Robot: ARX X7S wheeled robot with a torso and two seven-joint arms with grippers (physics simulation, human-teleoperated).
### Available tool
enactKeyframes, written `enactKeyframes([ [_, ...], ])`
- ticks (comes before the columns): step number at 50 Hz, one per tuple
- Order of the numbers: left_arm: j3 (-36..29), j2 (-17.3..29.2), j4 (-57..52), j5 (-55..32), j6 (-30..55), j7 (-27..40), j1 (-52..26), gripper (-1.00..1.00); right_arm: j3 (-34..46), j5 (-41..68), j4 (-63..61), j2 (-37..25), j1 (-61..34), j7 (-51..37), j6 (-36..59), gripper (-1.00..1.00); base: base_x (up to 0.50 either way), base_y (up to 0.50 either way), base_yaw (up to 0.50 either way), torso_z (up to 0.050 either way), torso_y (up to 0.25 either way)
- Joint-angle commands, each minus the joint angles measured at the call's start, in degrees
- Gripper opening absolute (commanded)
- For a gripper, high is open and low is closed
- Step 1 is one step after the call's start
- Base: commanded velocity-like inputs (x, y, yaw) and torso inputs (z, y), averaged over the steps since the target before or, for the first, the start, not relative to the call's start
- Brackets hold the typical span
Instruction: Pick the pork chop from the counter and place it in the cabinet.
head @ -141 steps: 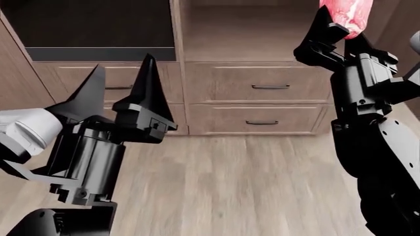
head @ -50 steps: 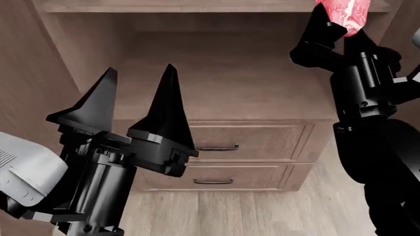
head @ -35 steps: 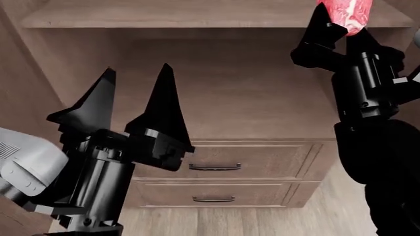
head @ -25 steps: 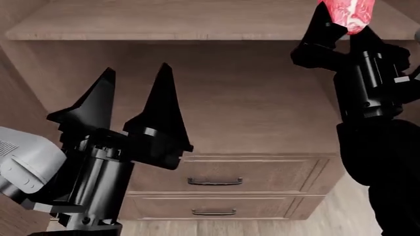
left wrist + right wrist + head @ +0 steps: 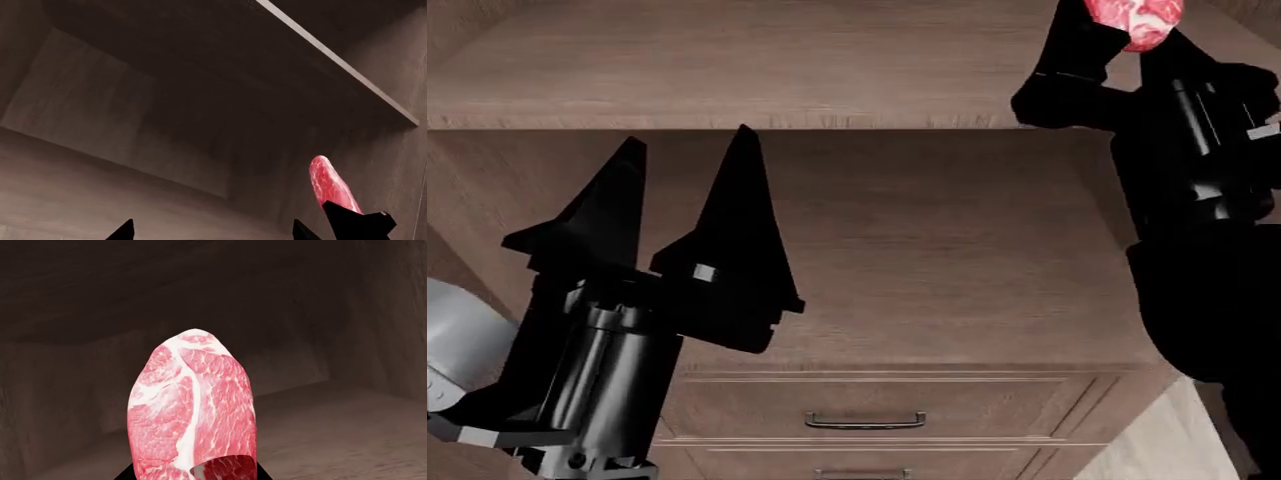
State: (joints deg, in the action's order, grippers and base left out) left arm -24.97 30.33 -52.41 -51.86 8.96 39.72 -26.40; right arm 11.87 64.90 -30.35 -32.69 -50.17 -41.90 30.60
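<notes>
The chop [image 5: 192,420] is a glossy oval slab of raw meat, pinkish-red with pale marbling, standing on end with its lower end pinched in the right gripper [image 5: 1121,45], raised at the open front of the cabinet [image 5: 761,90] by the upper shelf's edge. The dark wood interior behind it holds nothing visible. The left gripper [image 5: 681,200] hangs with its fingers spread apart and empty, lower, before the shelf space. Drawers [image 5: 868,405] with bar handles sit beneath.

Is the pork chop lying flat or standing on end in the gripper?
On end: the pork chop rises narrow-end-up from the right gripper, before the cabinet.
</notes>
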Motion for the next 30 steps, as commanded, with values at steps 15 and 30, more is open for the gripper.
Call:
enactKeyframes([
  [15, -0.74, 1.67, -4.42, -3.02, 2.45, 3.88, -2.97, 1.0, -0.76, 23.78, -4.94, -11.04, -20.61, -13.52, 17.46, -1.0, 0.0, 0.0, 0.0, 0.0, 0.0],
  [30, -1.18, 1.98, -4.34, -2.96, 2.03, 4.1, -3.15, 1.0, -0.61, 23.8, -4.94, -11.15, -20.65, -13.53, 17.31, -1.0, 0.0, 0.0, 0.0, 0.0, 0.001],
])
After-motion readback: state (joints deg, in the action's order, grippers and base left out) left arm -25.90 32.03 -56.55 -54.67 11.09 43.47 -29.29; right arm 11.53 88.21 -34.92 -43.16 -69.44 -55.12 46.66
